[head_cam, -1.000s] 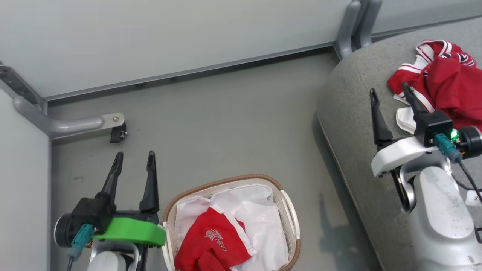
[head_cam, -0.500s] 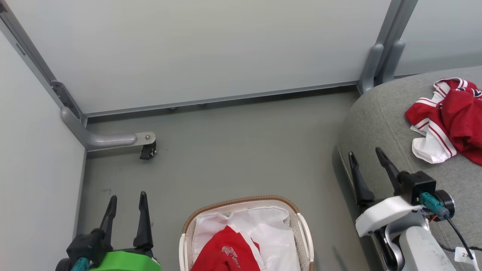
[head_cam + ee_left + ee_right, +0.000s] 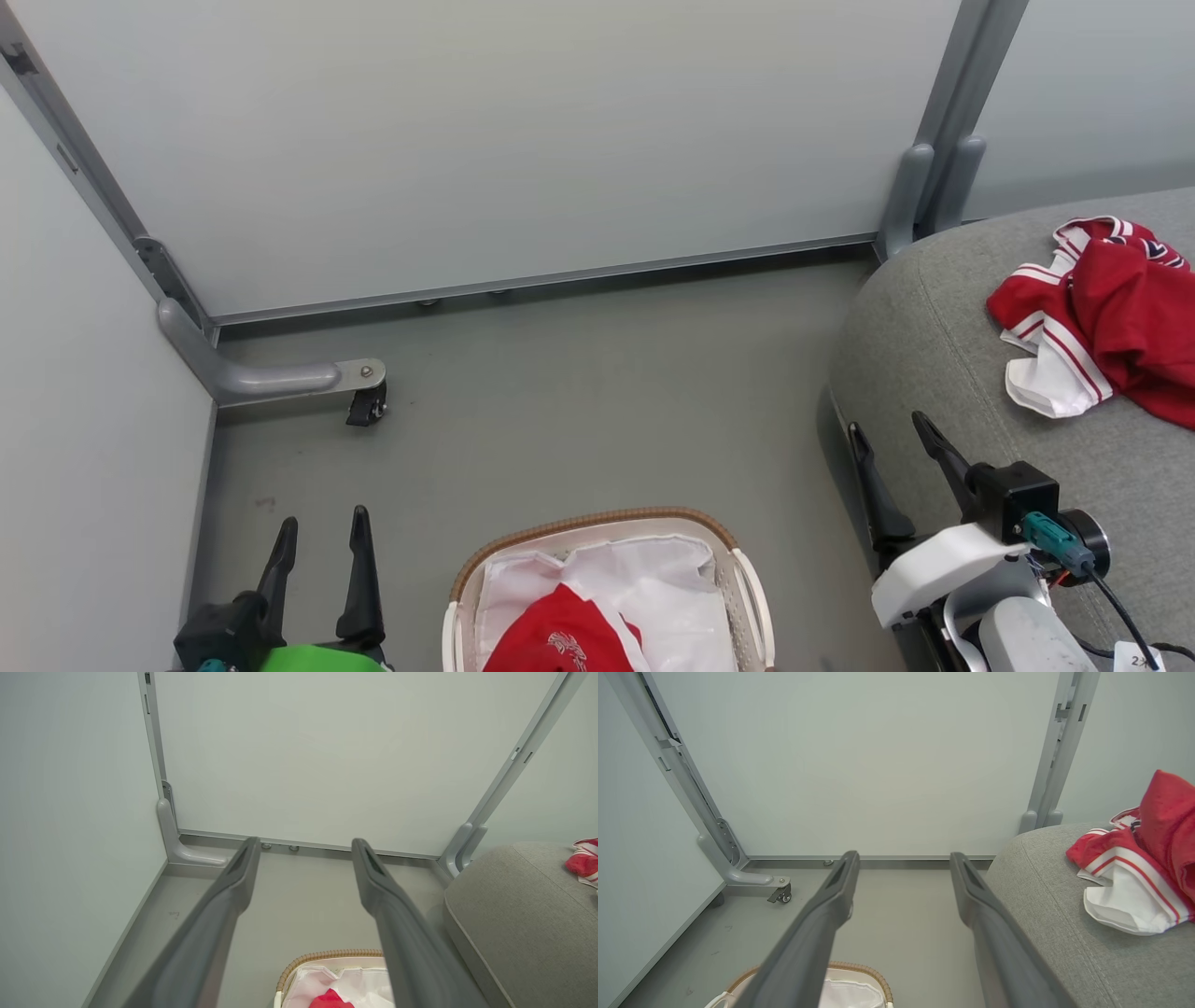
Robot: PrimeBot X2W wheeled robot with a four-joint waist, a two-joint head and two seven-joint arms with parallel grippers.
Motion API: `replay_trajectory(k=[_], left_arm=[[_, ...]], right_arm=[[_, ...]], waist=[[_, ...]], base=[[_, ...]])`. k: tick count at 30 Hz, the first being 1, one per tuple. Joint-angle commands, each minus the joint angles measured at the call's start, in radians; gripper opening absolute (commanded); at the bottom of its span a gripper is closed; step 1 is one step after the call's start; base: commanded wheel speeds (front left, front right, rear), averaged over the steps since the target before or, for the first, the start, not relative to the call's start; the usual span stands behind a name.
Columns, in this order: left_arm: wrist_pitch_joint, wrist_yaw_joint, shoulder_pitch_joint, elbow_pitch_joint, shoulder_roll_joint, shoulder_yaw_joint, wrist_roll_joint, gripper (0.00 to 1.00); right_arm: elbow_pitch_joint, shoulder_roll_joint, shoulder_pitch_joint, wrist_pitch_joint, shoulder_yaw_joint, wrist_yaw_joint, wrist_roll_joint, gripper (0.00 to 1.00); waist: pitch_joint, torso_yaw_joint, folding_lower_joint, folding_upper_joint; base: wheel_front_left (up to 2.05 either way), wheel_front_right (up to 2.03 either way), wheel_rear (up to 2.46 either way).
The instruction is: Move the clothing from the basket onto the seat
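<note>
The white basket [image 3: 752,597] with its brown woven rim stands on the floor at the bottom middle, partly cut off. A red shirt [image 3: 560,644] with a small white emblem lies in it on the white liner [image 3: 653,583]. A bundle of red jerseys [image 3: 1111,317] with white trim rests on the grey seat [image 3: 934,345] at the right. My left gripper [image 3: 319,525] is open, left of the basket, holding nothing. My right gripper [image 3: 887,429] is open over the seat's front corner, apart from the jerseys. The basket [image 3: 327,956] and seat [image 3: 1041,896] also show in the wrist views.
Pale partition walls [image 3: 523,140] close the space behind and at the left. A grey metal foot with a black caster [image 3: 366,403] stands on the floor at the left. Grey upright posts [image 3: 924,187] rise by the seat's back corner. Bare grey floor [image 3: 579,401] lies between basket and wall.
The head camera has tilted up, so the basket has slid toward the bottom edge. My right gripper has drawn back from the jerseys to the seat's front corner, still open.
</note>
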Motion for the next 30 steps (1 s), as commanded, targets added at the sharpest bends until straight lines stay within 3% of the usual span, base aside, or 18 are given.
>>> replay_trajectory(k=[1,19,30], left_arm=[[0.001,0.006,0.010,0.004,0.001,-0.002,-0.004,1.00],[0.001,-0.003,-0.004,0.013,0.001,-0.026,0.014,1.00],[0.001,-0.025,-0.096,0.061,0.001,-0.136,0.082,1.00]], right_arm=[[0.001,-0.004,0.007,0.000,-0.003,-0.001,0.004,1.00],[-0.016,-0.004,0.007,0.000,-0.042,-0.001,-0.008,1.00],[-0.054,-0.004,-0.011,0.000,-0.062,-0.001,-0.042,1.00]], waist=[[0.000,0.000,0.0001,0.0000],[0.006,-0.001,0.0001,0.0000],[0.061,-0.021,0.0001,0.0000]], base=[[0.00,0.00,0.00],[0.00,0.00,0.00],[0.00,0.00,0.00]])
